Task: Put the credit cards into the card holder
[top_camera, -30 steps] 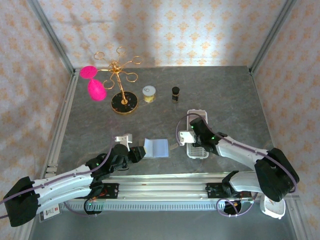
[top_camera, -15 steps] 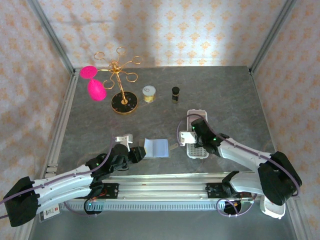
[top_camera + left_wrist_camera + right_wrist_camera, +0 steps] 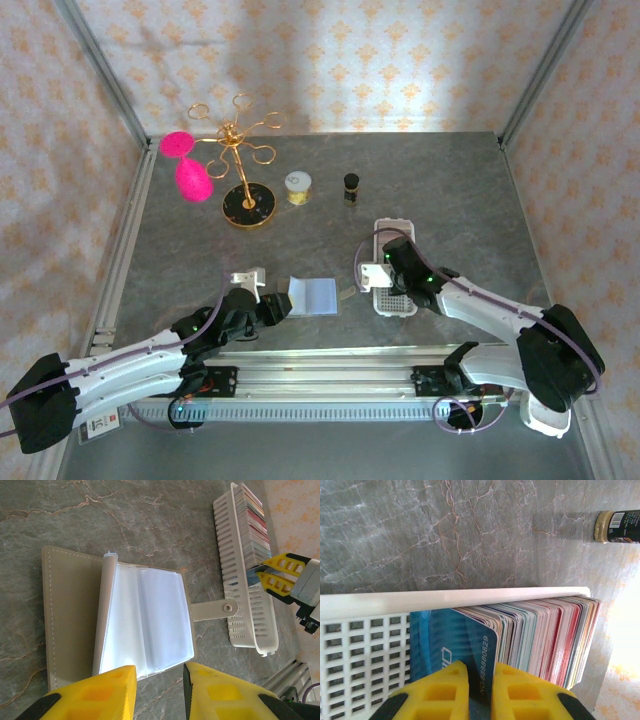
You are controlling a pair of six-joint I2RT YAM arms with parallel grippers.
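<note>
Looking left to right: the left hand (image 3: 159,674) sits at the near edge of the card holder (image 3: 145,615), fingers a narrow gap apart, and honestly I can't tell if it's pinching that edge or just parked there; the holder lies open on the counter (image 3: 125,510), clear sleeves up, snap tab pointing at the white tray (image 3: 245,610); the credit cards (image 3: 545,630) stand packed on edge in that tray; the right hand (image 3: 475,672) is closing on a blue card (image 3: 455,635) at the stack's end.
</note>
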